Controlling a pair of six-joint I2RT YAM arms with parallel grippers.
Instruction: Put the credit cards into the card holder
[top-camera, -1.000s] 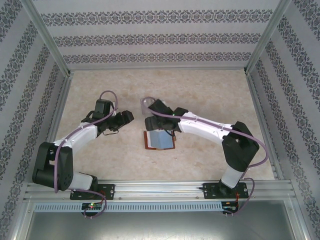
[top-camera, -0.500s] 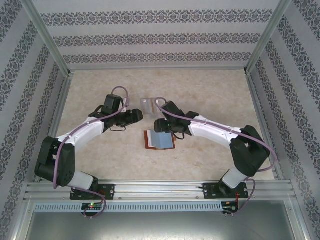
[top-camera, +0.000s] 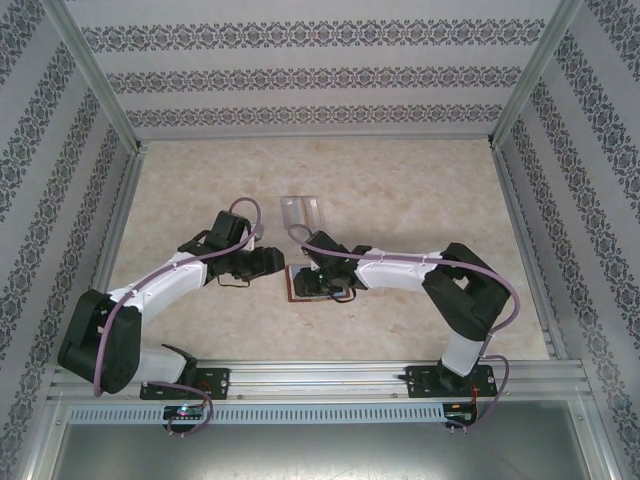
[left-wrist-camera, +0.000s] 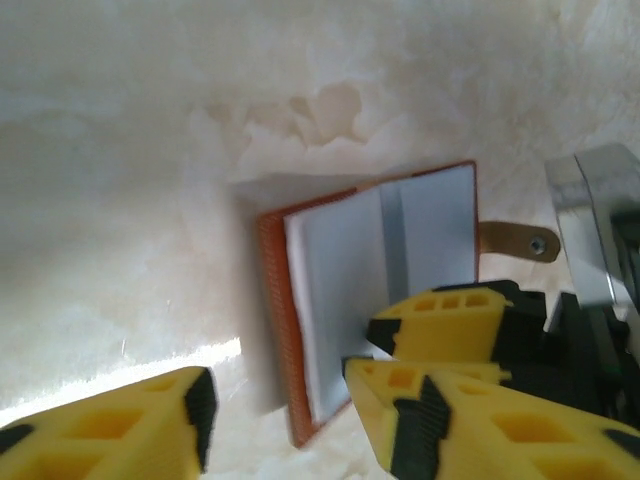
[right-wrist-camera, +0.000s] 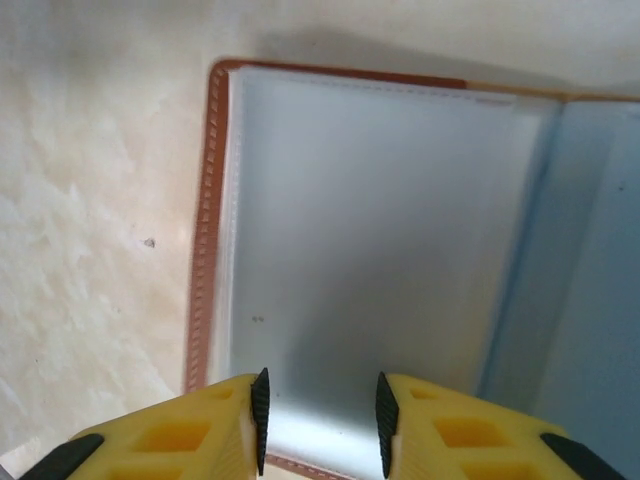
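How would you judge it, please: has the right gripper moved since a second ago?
Yes. Seen from above, the right gripper came toward the base rail, away from the clear plastic case, over the open card holder.

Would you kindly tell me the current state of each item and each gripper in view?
Reddish-brown leather folding card holder: lying open and flat, pale inner pages up, clasp tab undone.
Clear plastic case: set apart from the card holder, untouched; open or closed cannot be told.
Left gripper: open, empty, beside the card holder.
Right gripper: fingers narrowly apart over the card holder's page, nothing visibly between them.
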